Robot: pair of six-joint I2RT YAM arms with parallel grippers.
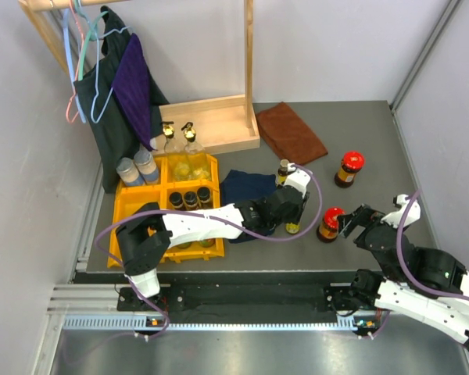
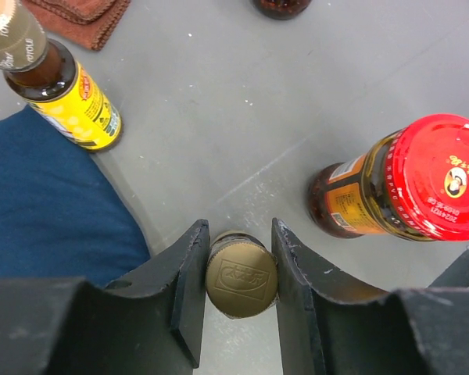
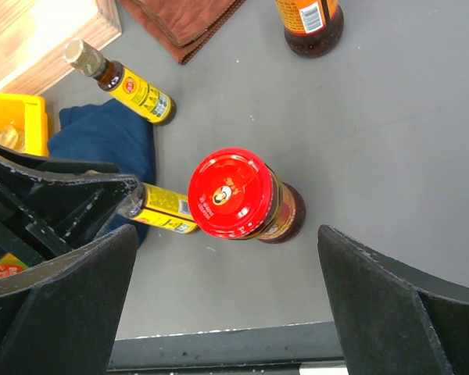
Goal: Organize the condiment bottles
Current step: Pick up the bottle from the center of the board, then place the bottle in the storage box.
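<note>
- Left claw (image 2: 238, 269): both fingers (image 2: 189, 285) are clamped on the gold cap of a yellow-label bottle (image 2: 241, 275), and the cap fills the gap.
- The bottle hangs straight down under the claw, over the grey table (image 2: 242, 117). Cannot tell whether its base touches the table.
- Second bottle (image 2: 62, 87), same yellow label, stands upright ahead of the left claw and off to its left, at the edge of the blue cloth (image 2: 47, 211).
- The blue cloth lies just left of the left claw, running under its left finger.
- Red jar (image 3: 234, 195) stands ahead-right of the left claw, near but apart from the held bottle.
- Right claw (image 3: 227, 250): fingers spread wide, nothing gripped.
- The red jar stands upright just ahead of the right claw's tips, centred on the gap, touching neither finger.
- Far jar (image 3: 309, 23) stands well ahead of the right claw, slightly right.
- Brown cloth (image 3: 184, 23) lies well ahead of both claws.
- Bin (image 1: 119, 205) sits well to the left of the left claw, beside its arm, with dark-capped bottles (image 1: 190, 199) in one compartment.
</note>
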